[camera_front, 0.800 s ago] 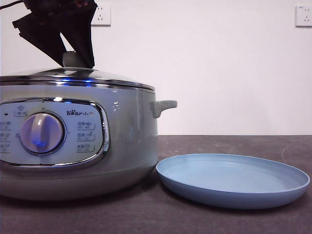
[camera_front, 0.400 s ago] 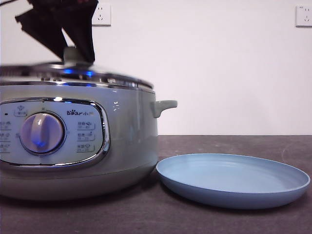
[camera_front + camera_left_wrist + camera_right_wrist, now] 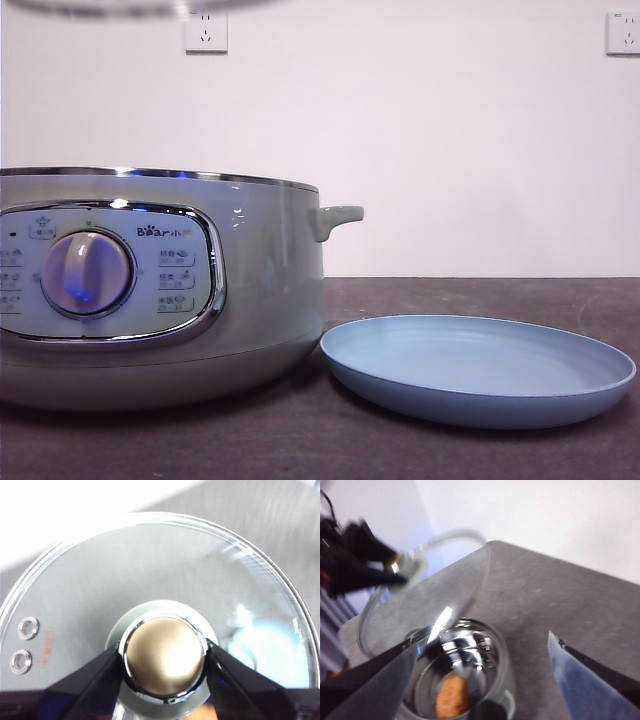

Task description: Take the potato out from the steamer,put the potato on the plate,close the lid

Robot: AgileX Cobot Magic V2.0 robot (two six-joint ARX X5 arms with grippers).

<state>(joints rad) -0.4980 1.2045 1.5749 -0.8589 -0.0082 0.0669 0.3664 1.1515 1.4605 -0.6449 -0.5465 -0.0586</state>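
The steamer [image 3: 260,280] stands open at the left of the front view. The lid [image 3: 130,6] hangs high above it, only its blurred rim showing at the top edge. My left gripper [image 3: 164,652] is shut on the lid's knob [image 3: 164,660], with the glass lid [image 3: 150,565] below it. The right wrist view shows the lid [image 3: 430,595] tilted in the air, held by the left gripper [image 3: 370,565]. The potato [image 3: 452,696] lies inside the steamer's shiny pot [image 3: 500,680]. My right gripper [image 3: 481,640] is open and empty, high above the pot. The light-blue plate [image 3: 478,370] lies empty to the steamer's right.
The steamer's side handle [image 3: 335,217] juts toward the plate. The dark table [image 3: 480,455] runs back to a white wall with two sockets [image 3: 205,30] [image 3: 625,30]. The plate nearly touches the steamer's base.
The left gripper has lifted the lid off the steamer and risen out of the front view. Only the lid's rim shows at the top edge. Steamer and plate have not moved.
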